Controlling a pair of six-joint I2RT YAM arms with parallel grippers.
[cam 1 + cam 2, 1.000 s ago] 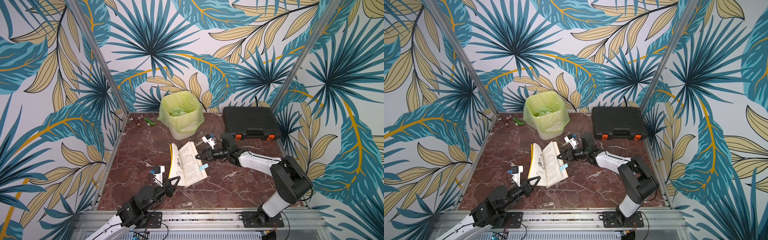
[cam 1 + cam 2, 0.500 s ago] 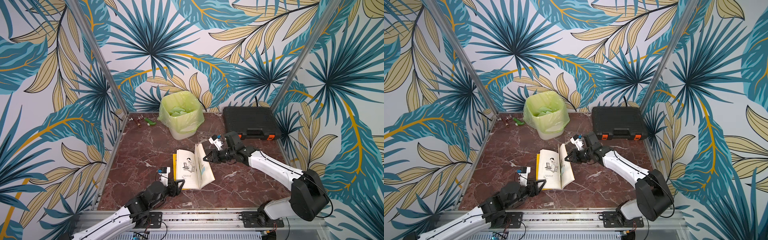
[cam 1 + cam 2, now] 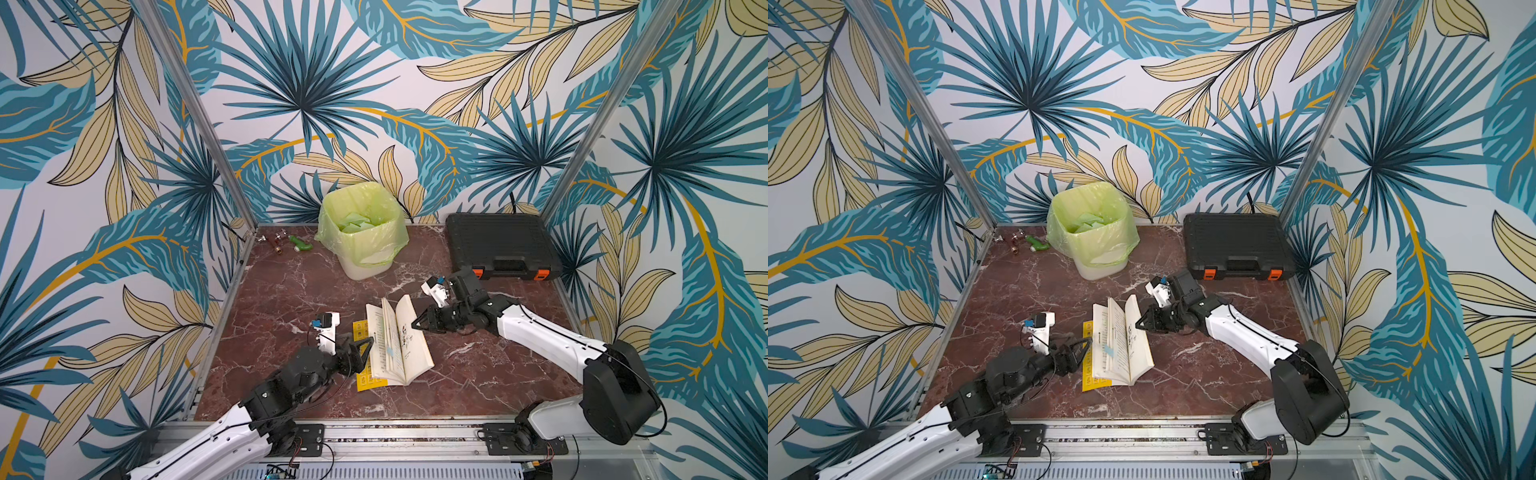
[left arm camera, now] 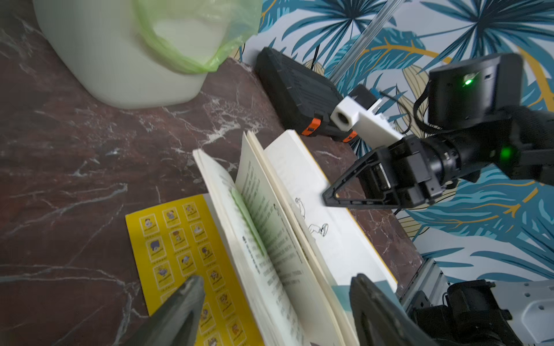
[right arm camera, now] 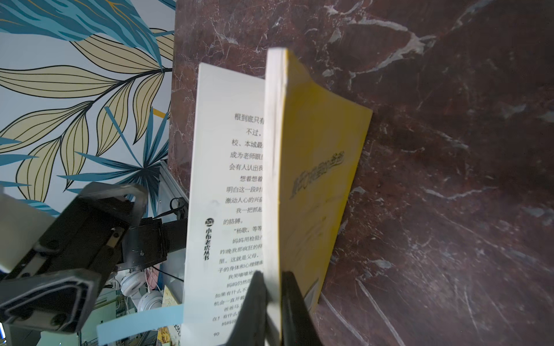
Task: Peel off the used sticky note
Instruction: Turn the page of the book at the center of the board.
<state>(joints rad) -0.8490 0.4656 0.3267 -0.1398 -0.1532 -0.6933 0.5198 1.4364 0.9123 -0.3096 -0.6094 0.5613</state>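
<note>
My right pincer (image 5: 272, 278) is clamped narrow on the outer edge of the book (image 3: 405, 353), gripping its right-hand block of pages together with the yellow cover and propping that half up off the bench (image 3: 291, 291). My left pincer (image 4: 275, 314) stands wide and empty, its fingers either side of the book's near end, one over the flat yellow cover (the one with the small pictures). The book lies open at about the middle of the bench, a little toward the front edge. The sticky note (image 3: 390, 351), a pale blue strip, is still stuck to a raised page near the spine, and its free end pokes past the page edge in the right wrist view. I reckon the opening and bracing are done, but the peel is not yet begun. What is left is to close on the strip, pull it free, and probably drop it in the lined bin (image 3: 365, 257) at the back edge.
</note>
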